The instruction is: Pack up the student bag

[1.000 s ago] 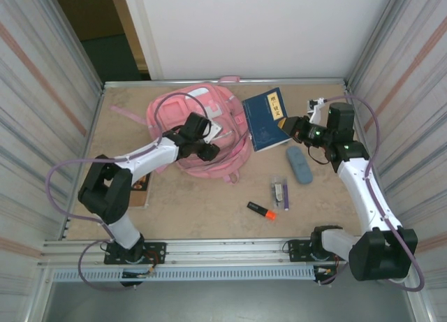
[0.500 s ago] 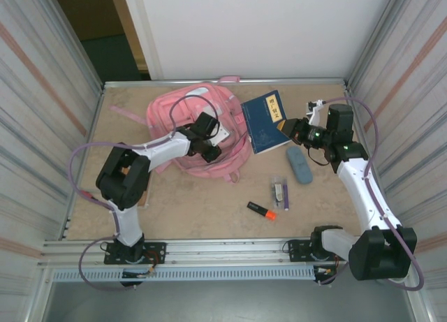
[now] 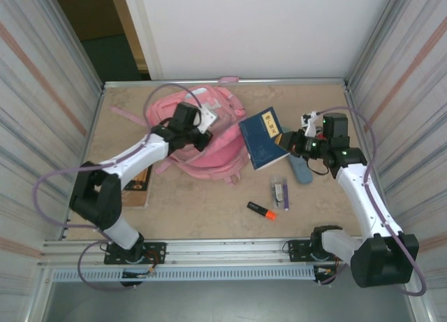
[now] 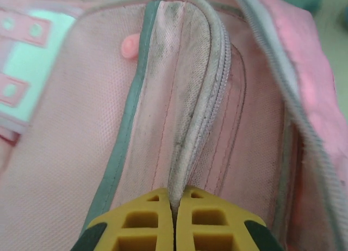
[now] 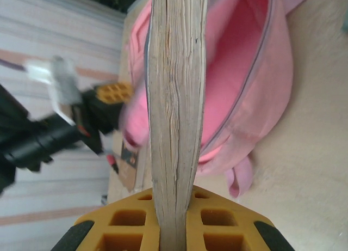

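The student bag (image 3: 209,144), a big pink backpack, lies at the back left of the table with its main compartment gaping open. My left gripper (image 3: 198,135) is shut on the bag's grey zip edge (image 4: 198,115) and holds the flap up. In the left wrist view the yellow fingertips (image 4: 149,207) pinch that edge between them. My right gripper (image 3: 288,141) is shut on a dark blue book (image 3: 262,135), held just right of the bag. The right wrist view shows the book's page edge (image 5: 176,98) upright between the jaws, with the bag's pink inside (image 5: 239,60) beyond it.
A blue-grey pencil case (image 3: 302,170) lies under the right arm. A small clear packet with a pen (image 3: 280,191) and an orange highlighter (image 3: 261,210) lie on the table's middle right. A brown notebook (image 3: 138,182) sits beneath the left forearm. Striped curtains and a white panel enclose the table.
The left gripper has closed on the bag's zip edge and drawn it up. The right gripper has carried the book slightly down and toward the table's front.
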Controlling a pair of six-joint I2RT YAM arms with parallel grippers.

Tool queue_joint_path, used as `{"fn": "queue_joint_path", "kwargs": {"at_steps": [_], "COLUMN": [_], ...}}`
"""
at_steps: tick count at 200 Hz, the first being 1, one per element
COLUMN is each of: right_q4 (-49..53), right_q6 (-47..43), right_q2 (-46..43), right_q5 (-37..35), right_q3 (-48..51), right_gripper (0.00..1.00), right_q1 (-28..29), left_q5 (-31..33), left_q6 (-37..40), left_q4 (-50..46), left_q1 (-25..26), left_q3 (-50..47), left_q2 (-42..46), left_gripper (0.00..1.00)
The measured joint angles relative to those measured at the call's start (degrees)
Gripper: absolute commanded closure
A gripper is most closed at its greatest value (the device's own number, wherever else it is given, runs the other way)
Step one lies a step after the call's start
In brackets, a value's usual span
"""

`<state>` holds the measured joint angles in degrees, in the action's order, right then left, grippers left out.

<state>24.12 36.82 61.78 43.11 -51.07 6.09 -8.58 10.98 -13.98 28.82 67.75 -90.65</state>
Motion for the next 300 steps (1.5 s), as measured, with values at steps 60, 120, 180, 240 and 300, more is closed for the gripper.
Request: {"fn": "queue_joint_path", "kwargs": {"at_steps": [60,120,180,240,300], "right_q4": [-1.20,-16.28,-30.77,-35.71,-34.18], "right_q6": [2.93,10.67,17.75,21.35,16.04], "right_q2": [0.92,26.53,47.74,62.40,48.24], "right_q5": [1.90,-1.84,-4.83,-10.54,-13.44], "right_q3": [5.03,-4.26,-20.55,-33.38,-18.67], "right_gripper": [1.00,1.00,1.00,0.53,0.45], "right_q1": [5.68,15.85,17.90,20.65,18.14], "left_q5": [-5.20,-12.59,-16.22,-17.84,-17.75], "left_q6": [-4.63,-6.84,-8.81,-10.01,-10.75], "left_q4": [1.99,2.23,2.25,2.27,2.93], "left_q1": [-4.04,-7.69,-8.96,-9.38,-9.49], "left_q3": [0.39,1.07,2.64,2.89,2.84], "left_q2": [2.89,2.89,2.89,2.91,2.93], "left_gripper": [1.00,1.00,1.00,1.00,1.00]}}
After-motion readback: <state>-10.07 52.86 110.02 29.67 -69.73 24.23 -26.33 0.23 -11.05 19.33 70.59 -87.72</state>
